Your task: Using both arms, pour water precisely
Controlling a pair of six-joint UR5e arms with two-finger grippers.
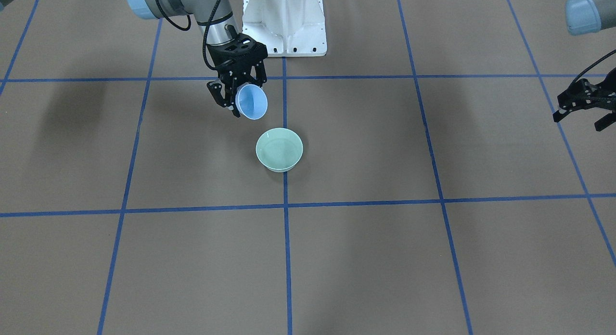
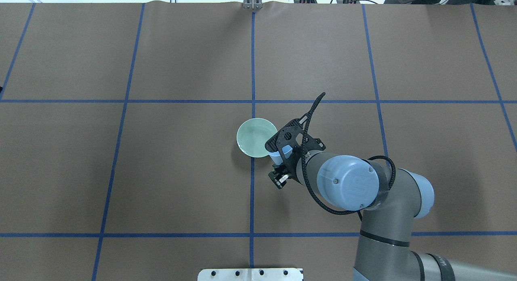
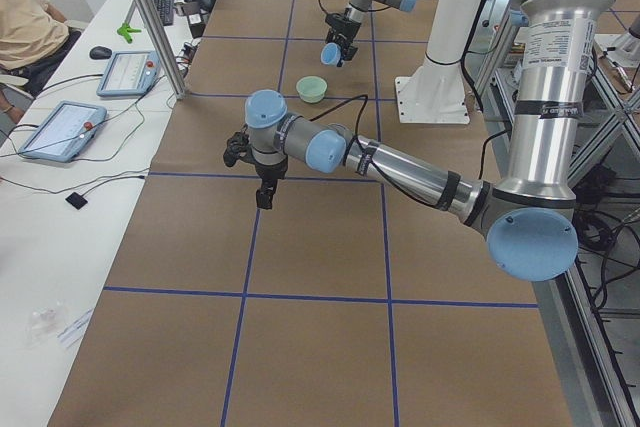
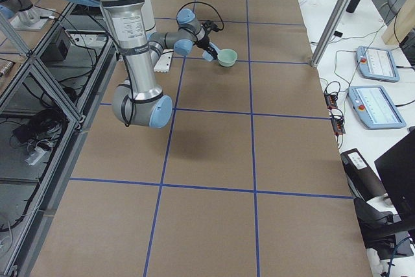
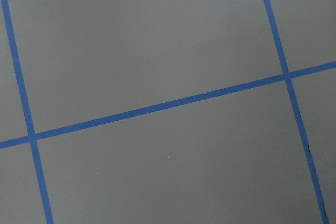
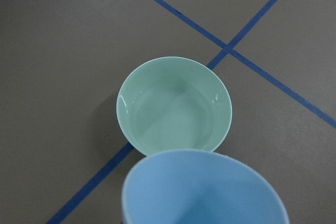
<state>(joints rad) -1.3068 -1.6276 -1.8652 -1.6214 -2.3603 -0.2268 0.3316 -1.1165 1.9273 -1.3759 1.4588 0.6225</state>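
My right gripper (image 1: 239,95) is shut on a light-blue cup (image 1: 252,102). It holds the cup tipped, mouth toward a mint-green bowl (image 1: 279,149), above the table just on the robot's side of the bowl's rim. In the right wrist view the cup (image 6: 202,190) fills the bottom edge, and the bowl (image 6: 126,124) holds water (image 6: 173,124), seen as a faint sheen with small glints. In the overhead view the gripper (image 2: 282,154) overlaps the bowl's (image 2: 252,137) near right rim. My left gripper (image 1: 580,119) is open and empty, far off to the robot's left, above bare table.
The brown table cover carries a grid of blue tape lines (image 1: 285,207). The white pedestal base (image 1: 284,22) stands behind the bowl. In the exterior left view an operator (image 3: 25,22), tablets (image 3: 60,129) and a metal post (image 3: 150,22) are beside the table.
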